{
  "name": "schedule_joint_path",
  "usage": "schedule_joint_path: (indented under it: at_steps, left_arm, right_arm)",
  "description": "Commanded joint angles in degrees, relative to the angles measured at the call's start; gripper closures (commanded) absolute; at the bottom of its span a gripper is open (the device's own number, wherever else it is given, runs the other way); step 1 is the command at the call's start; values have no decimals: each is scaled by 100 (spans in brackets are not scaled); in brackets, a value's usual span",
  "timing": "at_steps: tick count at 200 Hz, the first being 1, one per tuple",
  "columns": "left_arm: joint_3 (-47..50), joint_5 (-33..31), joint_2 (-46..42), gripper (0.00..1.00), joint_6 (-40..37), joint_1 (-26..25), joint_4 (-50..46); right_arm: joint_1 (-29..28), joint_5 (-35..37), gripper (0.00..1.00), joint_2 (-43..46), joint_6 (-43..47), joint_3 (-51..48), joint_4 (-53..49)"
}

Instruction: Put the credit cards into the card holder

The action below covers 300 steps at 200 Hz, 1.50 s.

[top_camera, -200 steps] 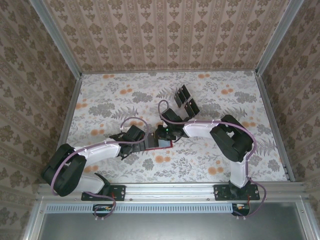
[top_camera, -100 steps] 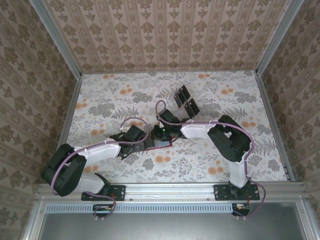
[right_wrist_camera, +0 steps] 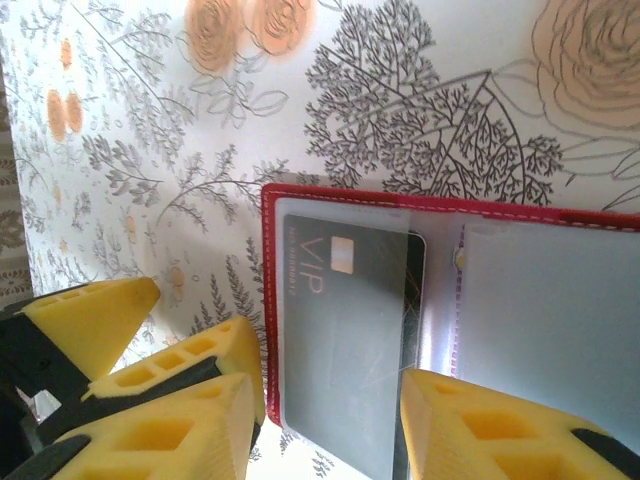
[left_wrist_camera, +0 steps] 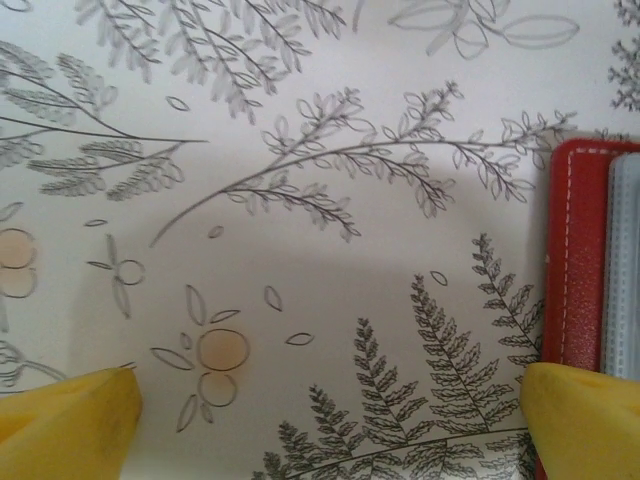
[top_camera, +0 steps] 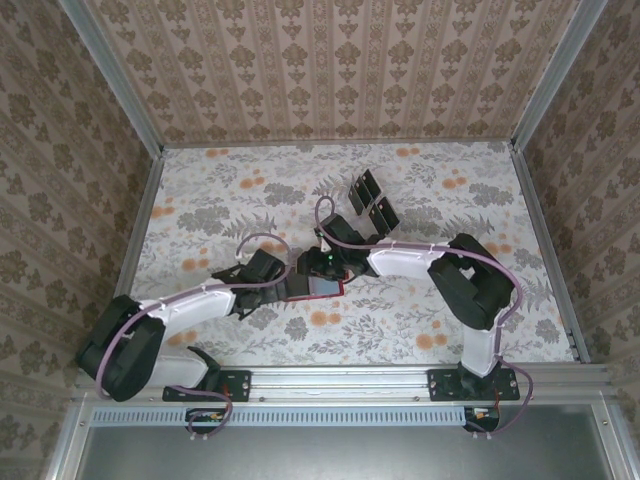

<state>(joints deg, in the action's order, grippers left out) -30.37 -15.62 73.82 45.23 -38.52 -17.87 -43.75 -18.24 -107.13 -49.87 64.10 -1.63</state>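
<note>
The card holder (top_camera: 322, 289) lies open on the table between both arms, a red wallet (right_wrist_camera: 270, 300) with clear sleeves inside. One black credit card (right_wrist_camera: 345, 330) marked VIP lies flat in the left sleeve. My right gripper (right_wrist_camera: 325, 435) hovers over it, open, its yellow fingers on either side of the card. My left gripper (left_wrist_camera: 325, 430) is open wide just left of the wallet, with its right fingertip at the wallet's red edge (left_wrist_camera: 572, 260). Several more credit cards (top_camera: 372, 203) lie fanned farther back on the table.
The floral tablecloth (top_camera: 220, 200) covers the table inside patterned walls. The left gripper's yellow fingers (right_wrist_camera: 205, 352) press in close beside my right gripper's left finger. A second clear sleeve (right_wrist_camera: 560, 320) covers the wallet's right half.
My right gripper has opened, leaving the black card in the sleeve. Both arms have shifted only slightly around the wallet.
</note>
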Motion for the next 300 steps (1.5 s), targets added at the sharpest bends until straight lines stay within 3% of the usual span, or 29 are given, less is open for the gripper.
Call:
schedule_joint_path:
  at_steps: [1,48,234,265,300]
  left_arm:
    - [58,86,-363,0,-106,196,-274]
    - [16,111,-455,0,-251,493,-452]
    - [59,323,158,0,-280,486,-28]
    - [-15,283,52,0,-347,486,-172]
    - [-107,218,-341,0,-384,486,-471]
  right_arm:
    - [24,269,61,228,294,-51,-362]
    - [8,287,84,44,423,-11,-452]
    - [-152,-23,87,-617,399,461,-356]
    - [-83,82,83,-216,459,388,-423]
    - [85,421,56,304,822,338,-984]
